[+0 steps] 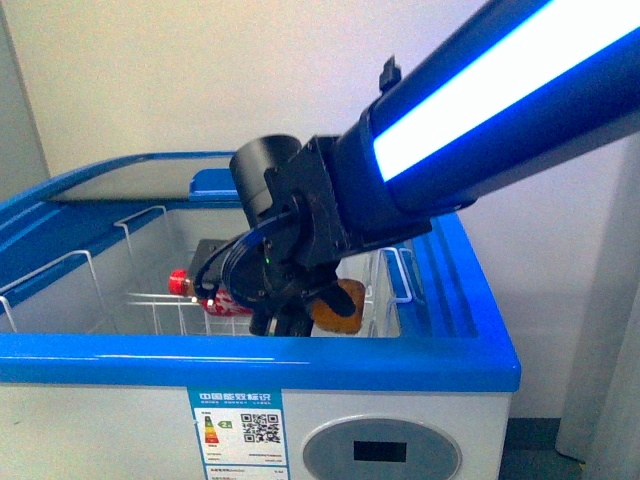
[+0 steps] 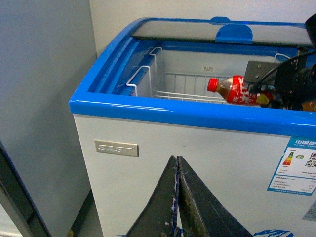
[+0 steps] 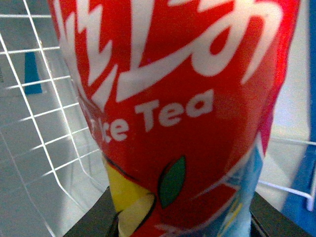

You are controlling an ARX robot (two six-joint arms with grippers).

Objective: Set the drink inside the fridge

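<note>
The fridge (image 1: pixel 250 362) is a white chest freezer with a blue top rim, its glass lid slid back, with white wire baskets (image 1: pixel 160 310) inside. My right gripper (image 1: pixel 262 305) reaches down into the opening, shut on the ice tea bottle (image 1: pixel 205 292), which lies nearly level with its red cap toward the left, just above a basket. The bottle's red label fills the right wrist view (image 3: pixel 173 98). It also shows in the left wrist view (image 2: pixel 237 90). My left gripper (image 2: pixel 177 163) is shut and empty, in front of the fridge's white front wall (image 2: pixel 197 148).
A tall plain grey cabinet (image 2: pixel 39 98) stands close beside the fridge. The slid-back glass lid (image 1: pixel 140 180) covers the far part of the opening. A white wall is behind. An energy label (image 1: pixel 238 430) and a grey control panel (image 1: pixel 380 450) are on the fridge front.
</note>
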